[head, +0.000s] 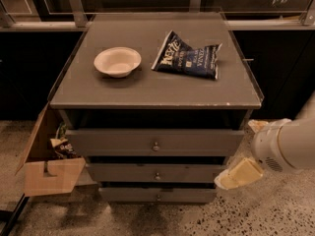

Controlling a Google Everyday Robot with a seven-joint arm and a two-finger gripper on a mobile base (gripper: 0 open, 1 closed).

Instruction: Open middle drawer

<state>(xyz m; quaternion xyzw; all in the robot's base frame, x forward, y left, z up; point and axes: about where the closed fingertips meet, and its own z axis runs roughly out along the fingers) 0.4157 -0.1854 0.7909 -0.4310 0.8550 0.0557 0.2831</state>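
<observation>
— What's at the far left?

— A cardboard box on the floor at the cabinet's 9 o'clock side. On top sit a bowl and, at its 3 o'clock, a chip bag. None of that matters for the pull.

— And the middle drawer?

— It is the second front of three, under the top drawer and above the bottom drawer. Its long axis runs 9 to 3 o'clock, with the knob at the centre. I judge it not yet pulled out.

— Where's the gripper?

— Off the cabinet's right edge, clear of every front. Its two yellowish fingers are spread apart, holding nothing; the lower one hangs just beside the drawer's right end.

— So which way to the knob?

— Between 8 and 9 o'clock from the gripper, well apart. It would need to travel left along the front, close on the knob, then pull toward 6 o'clock.
</observation>
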